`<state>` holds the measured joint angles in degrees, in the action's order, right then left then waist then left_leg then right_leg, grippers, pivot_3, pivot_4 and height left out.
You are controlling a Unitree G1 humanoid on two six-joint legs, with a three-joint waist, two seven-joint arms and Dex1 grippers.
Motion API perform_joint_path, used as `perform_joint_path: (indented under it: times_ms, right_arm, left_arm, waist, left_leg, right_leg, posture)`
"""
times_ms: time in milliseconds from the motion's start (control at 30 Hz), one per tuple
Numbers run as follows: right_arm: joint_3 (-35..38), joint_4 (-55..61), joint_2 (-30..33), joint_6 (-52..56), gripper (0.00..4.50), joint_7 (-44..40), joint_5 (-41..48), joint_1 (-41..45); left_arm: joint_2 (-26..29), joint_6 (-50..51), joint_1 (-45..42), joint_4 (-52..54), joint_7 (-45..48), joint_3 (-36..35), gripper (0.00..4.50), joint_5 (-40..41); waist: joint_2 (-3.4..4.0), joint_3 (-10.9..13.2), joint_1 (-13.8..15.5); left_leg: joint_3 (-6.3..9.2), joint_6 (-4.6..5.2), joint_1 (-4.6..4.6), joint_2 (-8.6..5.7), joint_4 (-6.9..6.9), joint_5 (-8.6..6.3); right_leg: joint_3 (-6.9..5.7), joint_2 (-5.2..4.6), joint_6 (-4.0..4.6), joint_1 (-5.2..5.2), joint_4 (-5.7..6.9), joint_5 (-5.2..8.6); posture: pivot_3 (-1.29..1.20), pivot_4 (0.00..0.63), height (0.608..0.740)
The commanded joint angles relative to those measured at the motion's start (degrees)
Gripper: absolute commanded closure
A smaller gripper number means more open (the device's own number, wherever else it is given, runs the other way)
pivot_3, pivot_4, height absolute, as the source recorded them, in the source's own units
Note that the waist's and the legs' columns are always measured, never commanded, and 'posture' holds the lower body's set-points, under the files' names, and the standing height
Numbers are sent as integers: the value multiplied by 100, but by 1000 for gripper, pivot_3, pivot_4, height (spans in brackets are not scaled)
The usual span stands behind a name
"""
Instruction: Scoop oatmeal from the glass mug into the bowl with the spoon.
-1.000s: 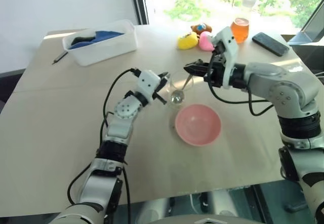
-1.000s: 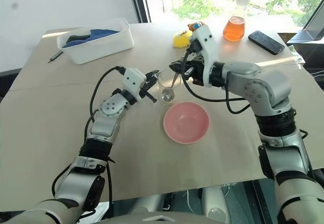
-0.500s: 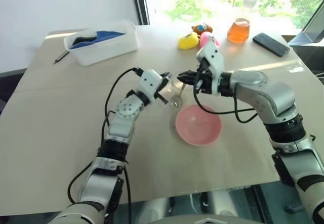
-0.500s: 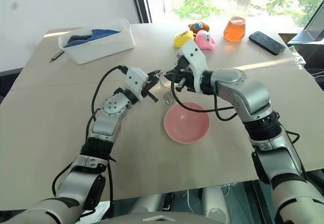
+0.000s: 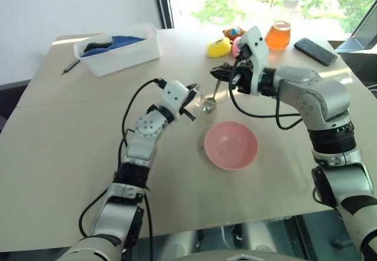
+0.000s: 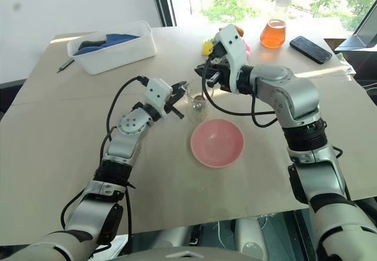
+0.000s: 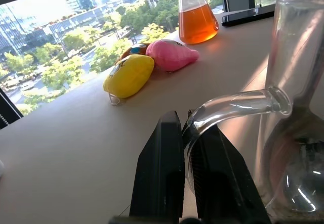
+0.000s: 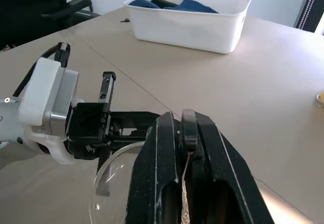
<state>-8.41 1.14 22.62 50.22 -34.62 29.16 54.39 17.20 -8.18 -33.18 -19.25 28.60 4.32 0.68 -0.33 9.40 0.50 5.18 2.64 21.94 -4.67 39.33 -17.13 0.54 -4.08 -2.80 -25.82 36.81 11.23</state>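
Oatmeal task underway: we see the slim silver spoon (image 5: 213,93) hanging nearly upright, handle up, its small bowl down inside the clear cylindrical glass mug (image 5: 204,103), pinched by our right gripper (image 5: 218,72), while our left gripper (image 7: 188,148) clamps the mug's curved handle beside the smooth pink bowl (image 5: 230,145).

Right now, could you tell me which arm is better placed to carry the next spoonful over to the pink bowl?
The right. Its end effector is shut on the spoon, whose tip hangs at the glass mug. The left end effector is shut on the mug's handle, steadying it beside the bowl.
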Motion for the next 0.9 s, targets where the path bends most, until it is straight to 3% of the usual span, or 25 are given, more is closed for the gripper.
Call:
perform_joint_path:
  times_ms: [33, 167, 367, 900]
  right_arm:
    - [117, 127, 71, -250, 4500, -50, -197, 124]
    - [-180, 125, 157, -601, 4500, -209, -548, -76]
    - [-99, 354, -13, -102, 4500, -242, -282, -318]
    - [2216, 121, -973, 2610, 4500, 1341, 1090, 318]
  left_arm:
    - [3, -50, 10, 234, 74, 36, 4366, 12]
    - [8, -38, 5, 250, 79, 38, 4366, 13]
    - [43, -35, -6, 247, 100, 25, 4366, 12]
    - [24, -80, -41, 123, 91, 37, 4366, -13]
  waist:
    - [0, 0, 0]
    - [0, 0, -2]
    - [0, 0, -1]
    - [1, -1, -52]
  left_leg:
    - [0, 0, 0, 0, 0, 0]
    - [-1, 0, 0, 0, 1, 0]
    - [-1, 0, -1, 0, 1, 0]
    - [0, 0, -1, 0, 0, 0]
  right_leg:
    - [0, 0, 0, 0, 0, 0]
    - [0, 0, 0, 0, 1, 0]
    - [0, 0, 0, 1, 2, 0]
    - [7, -1, 0, 0, 4, 0]
  posture:
    - [0, 150, 740]
    - [0, 150, 740]
    - [0, 150, 740]
    - [0, 150, 740]
